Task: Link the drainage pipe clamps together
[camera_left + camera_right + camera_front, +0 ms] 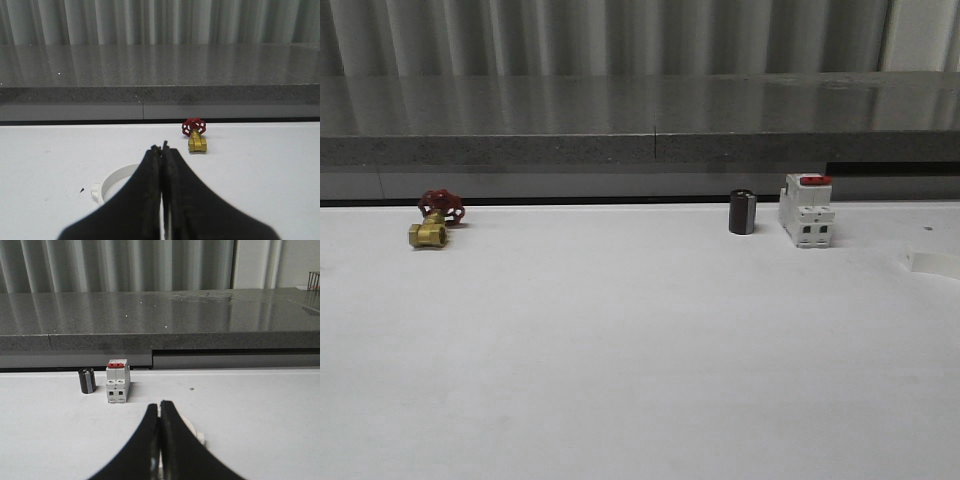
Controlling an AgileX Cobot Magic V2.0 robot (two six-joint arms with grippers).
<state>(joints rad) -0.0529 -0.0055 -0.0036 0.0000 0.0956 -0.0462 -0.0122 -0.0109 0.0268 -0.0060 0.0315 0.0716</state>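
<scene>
One white half-ring drainage pipe clamp (116,178) lies flat on the white table just beyond and beside my left gripper (161,148), its small lug (96,190) pointing outward. The black fingers hide much of its curve. The left jaws are pressed together with nothing between them. A second white clamp (194,432) lies under and beside my right gripper (159,404), mostly hidden by the fingers, and this gripper is also shut and empty. In the front view a faint white curved piece (935,263) sits at the right edge of the table.
A brass valve with a red handwheel (433,221) stands at the back left. A black cylinder (742,212) and a white breaker with a red switch (807,210) stand at the back right. A grey stone ledge (640,135) runs behind the white table (640,350).
</scene>
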